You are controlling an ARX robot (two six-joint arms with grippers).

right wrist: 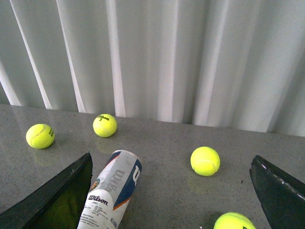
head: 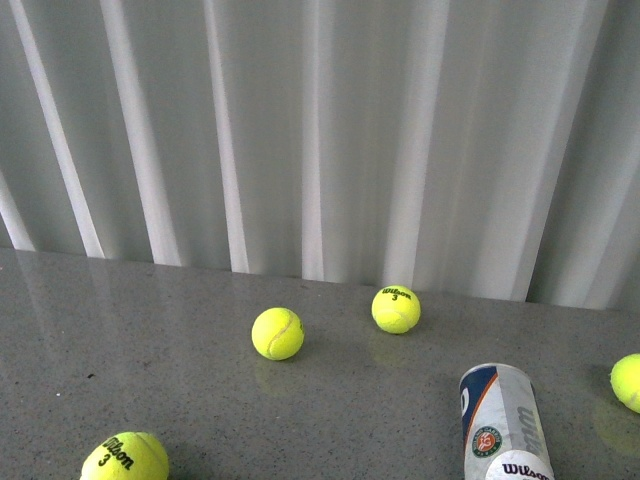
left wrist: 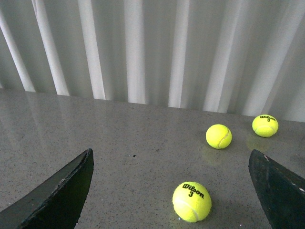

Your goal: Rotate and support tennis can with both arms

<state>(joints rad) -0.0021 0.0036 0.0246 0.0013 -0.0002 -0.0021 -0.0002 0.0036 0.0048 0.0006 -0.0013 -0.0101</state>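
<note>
Front view, L to R: grey table backed by a white pleated curtain. At the lower edge sits the near-left ball, "Wilson 3" print facing up. Next come the mid ball and the back ball, the one closest to the curtain. At lower R I see the tennis can lying on its side, long axis running away from the robot. Its navy band is at the far end, round emblem up, near end cut by the frame. The right-edge ball is half out of frame, near the can but apart from it.

Left wrist view: the left gripper has its jaws spread wide over bare table, holding nothing, w/ three balls ahead.

Right wrist view: the right gripper is likewise spread wide & holds nothing. The can lies just beside one finger; I can't tell whether they touch.
</note>
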